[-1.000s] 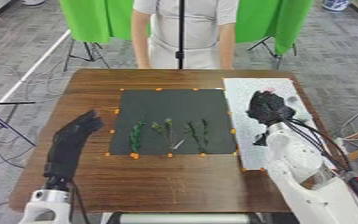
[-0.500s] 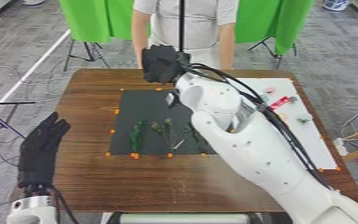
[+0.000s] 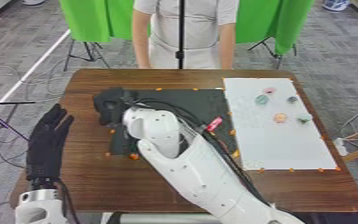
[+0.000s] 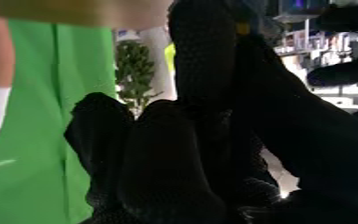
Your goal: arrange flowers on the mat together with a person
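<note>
Over the dark mat (image 3: 189,95), right arm (image 3: 153,122)

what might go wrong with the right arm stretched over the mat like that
The right hand is over the left edge of the mat, so anything set down there might land partly off it. The right arm hides much of the mat from the head view; lowering it could brush stems beneath, if any. The left hand might bump it if moved over the mat.

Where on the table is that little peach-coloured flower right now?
In the head view, the peach-coloured flower lies on the white sheet on the right side of the table, just left of a small green flower.
</note>
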Robot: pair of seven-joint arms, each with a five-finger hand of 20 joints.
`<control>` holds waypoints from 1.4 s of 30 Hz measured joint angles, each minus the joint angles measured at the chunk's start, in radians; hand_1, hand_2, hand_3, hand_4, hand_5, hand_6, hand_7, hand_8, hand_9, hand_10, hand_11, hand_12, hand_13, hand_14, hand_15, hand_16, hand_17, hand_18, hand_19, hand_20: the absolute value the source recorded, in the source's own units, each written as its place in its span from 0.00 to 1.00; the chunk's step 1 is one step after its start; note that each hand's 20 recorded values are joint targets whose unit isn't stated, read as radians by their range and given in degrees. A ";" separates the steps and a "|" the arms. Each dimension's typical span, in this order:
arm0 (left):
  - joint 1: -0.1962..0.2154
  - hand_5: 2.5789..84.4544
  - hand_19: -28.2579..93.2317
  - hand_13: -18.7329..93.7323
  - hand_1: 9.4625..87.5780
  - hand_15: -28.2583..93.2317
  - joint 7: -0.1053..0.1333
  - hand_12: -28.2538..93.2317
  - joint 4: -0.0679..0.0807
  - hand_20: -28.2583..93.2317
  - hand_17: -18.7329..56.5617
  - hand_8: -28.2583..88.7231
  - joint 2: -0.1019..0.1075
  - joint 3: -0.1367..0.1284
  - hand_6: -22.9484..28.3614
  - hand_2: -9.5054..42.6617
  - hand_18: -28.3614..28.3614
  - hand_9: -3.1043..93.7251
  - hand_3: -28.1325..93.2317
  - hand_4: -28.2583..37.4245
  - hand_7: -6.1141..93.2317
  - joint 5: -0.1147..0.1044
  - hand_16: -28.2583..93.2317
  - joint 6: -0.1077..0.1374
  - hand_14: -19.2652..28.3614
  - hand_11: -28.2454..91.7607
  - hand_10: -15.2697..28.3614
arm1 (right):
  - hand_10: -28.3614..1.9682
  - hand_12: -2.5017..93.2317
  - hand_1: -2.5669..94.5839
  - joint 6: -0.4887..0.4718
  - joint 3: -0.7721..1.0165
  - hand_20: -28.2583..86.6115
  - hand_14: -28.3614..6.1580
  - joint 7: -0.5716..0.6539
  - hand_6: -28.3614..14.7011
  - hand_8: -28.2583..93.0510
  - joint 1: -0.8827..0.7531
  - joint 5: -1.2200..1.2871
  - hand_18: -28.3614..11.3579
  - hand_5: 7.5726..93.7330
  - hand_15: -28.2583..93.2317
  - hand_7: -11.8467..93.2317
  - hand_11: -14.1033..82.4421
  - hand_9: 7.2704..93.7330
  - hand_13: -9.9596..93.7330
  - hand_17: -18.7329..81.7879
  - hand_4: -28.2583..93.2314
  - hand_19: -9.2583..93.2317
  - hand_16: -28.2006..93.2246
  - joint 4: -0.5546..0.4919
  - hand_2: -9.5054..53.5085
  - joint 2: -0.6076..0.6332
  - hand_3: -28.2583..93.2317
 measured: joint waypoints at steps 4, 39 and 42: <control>-0.001 0.44 0.24 0.44 0.17 0.32 -0.001 0.39 0.000 0.37 0.30 0.17 0.001 0.000 0.36 0.03 0.70 0.46 0.81 0.08 0.23 0.000 0.28 -0.001 0.60 0.30 0.36 | 0.57 0.37 0.51 -0.008 -0.005 0.81 0.78 -0.001 0.68 0.28 -0.002 -0.008 0.20 0.95 0.80 0.23 0.30 1.00 1.00 0.74 0.00 1.00 0.49 0.007 0.00 -0.003 0.95; 0.001 0.54 0.24 0.45 0.19 0.33 -0.018 0.39 0.001 0.38 0.29 0.22 -0.008 -0.004 0.58 0.08 0.72 0.47 0.79 0.15 0.11 0.009 0.30 -0.034 0.78 0.32 0.73 | 0.61 0.28 0.51 -0.130 -0.033 0.78 0.80 -0.011 0.75 0.12 0.017 -0.077 0.21 0.60 0.77 0.29 0.32 0.86 0.95 0.68 0.03 1.00 0.54 -0.041 0.00 0.110 0.76; 0.002 0.55 0.25 0.45 0.19 0.35 -0.021 0.39 0.001 0.38 0.29 0.23 -0.008 -0.004 0.60 0.09 0.72 0.47 0.78 0.16 0.10 0.009 0.29 -0.036 0.80 0.33 0.75 | 0.61 0.26 0.51 -0.132 -0.042 0.78 0.80 -0.004 0.75 0.12 0.020 -0.062 0.20 0.56 0.77 0.30 0.33 0.85 0.95 0.68 0.05 1.00 0.54 -0.059 0.00 0.117 0.73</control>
